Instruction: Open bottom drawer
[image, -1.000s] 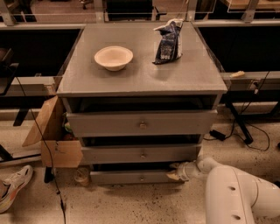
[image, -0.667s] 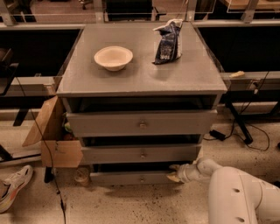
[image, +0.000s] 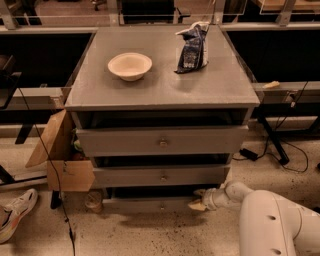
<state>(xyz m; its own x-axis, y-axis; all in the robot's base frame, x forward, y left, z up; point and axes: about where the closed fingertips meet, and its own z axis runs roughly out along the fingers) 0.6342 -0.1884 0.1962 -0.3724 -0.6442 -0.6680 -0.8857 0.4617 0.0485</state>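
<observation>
Low in the view at 6 o'clock, at the foot of a grey wooden cabinet (image: 160, 90): the bottom drawer (image: 145, 204), thinnest of three fronts, with a small round knob (image: 161, 205) at its centre and a dark gap along its upper edge. Directly at 12 o'clock from it, the middle drawer (image: 125, 176), and above that the tall top drawer (image: 120, 141), each with its own centre knob. At the right end of the bottom drawer's front, the gripper (image: 198, 199), pale-tipped, right up against the front's 3 o'clock corner and just under the right end of the middle drawer. From the gripper, the bottom drawer's knob at 9 o'clock, near but apart. The gripper is spread, not closed or clamped on the front's edge. Behind it toward 4 o'clock, the bulky white arm (image: 272, 222), filling the lower right corner above the speckled floor (image: 150, 235). On the cabinet top, a shallow cream bowl (image: 129, 65) at 11 o'clock and a crumpled dark blue bag (image: 192, 47) at 1 o'clock, well apart. At 9 o'clock from the cabinet, an open cardboard box (image: 67, 172) against its side. At 8 o'clock on the floor, a white shoe (image: 15, 214), and a thin black cable (image: 52, 170) down across the box.
</observation>
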